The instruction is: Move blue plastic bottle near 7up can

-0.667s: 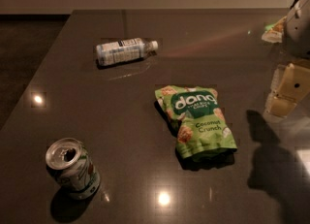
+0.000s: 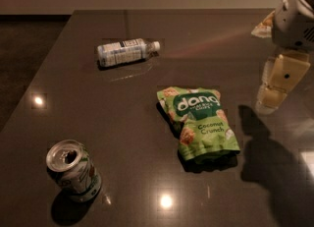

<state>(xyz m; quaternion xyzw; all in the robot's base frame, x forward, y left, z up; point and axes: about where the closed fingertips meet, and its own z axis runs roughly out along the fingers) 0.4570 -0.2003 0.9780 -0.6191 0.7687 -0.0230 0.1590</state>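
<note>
Three things lie on the broad, dark, glossy worktop, and none of them has shifted in the last moment. Only the robot's pale arm at the right edge has crept slightly to the left. We judge from this that the task is barely begun: the approach is under way and no grasp has been made. The arm comes in from the far right and bends downward. Its cream-coloured end effector hangs above the worktop's right side, pointing down. The end effector is open, and we see nothing in it. To its left the green crinkled snack bag lies flat in the middle. The small clear pale-blue plastic bottle with a white cap lies on its side at the far left, cap to the right, well apart from the end effector. The green-and-white, silver-topped 7up can stands at the near left, well apart from the bottle.
</note>
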